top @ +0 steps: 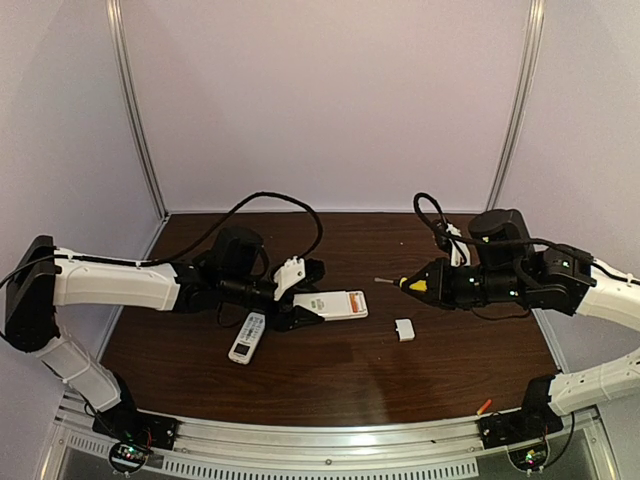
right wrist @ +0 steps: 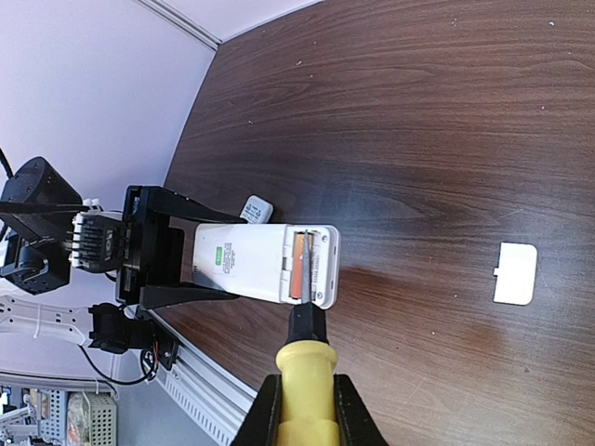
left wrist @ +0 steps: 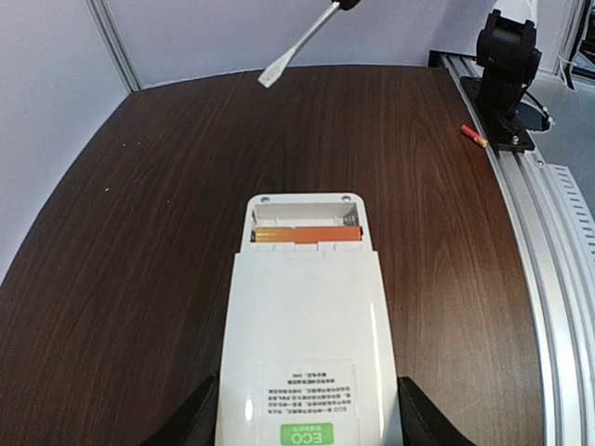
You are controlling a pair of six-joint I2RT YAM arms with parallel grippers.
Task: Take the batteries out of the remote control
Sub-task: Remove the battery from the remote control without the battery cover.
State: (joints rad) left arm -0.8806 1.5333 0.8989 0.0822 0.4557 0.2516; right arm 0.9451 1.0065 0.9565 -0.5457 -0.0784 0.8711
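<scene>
The left gripper (left wrist: 302,426) is clamping the white remote control (left wrist: 302,316) by its long sides, one black finger (left wrist: 191,420) pressing in at each edge of the near end. The remote is lying back side up, a green label near the fingers, and its far end is pointing toward the middle of the table (top: 330,385). At that far end the battery compartment is standing open, and one orange-red battery (left wrist: 307,236) is sitting crosswise inside it.

The right gripper (right wrist: 307,413) is clenching the yellow handle of a screwdriver (right wrist: 307,367), its two fingers closing on the grip from either side. The flat tip is hovering in the air beyond the remote's open end, apart from it.

A small white cover (top: 404,329) is lying flat on the dark wood between the remote and the right arm, touching neither. A second remote (top: 247,338) is lying buttons up just beside the left gripper, on its near side. A second battery (top: 484,406) is lying loose at the table's near edge, close to the right arm's base (top: 520,425).
</scene>
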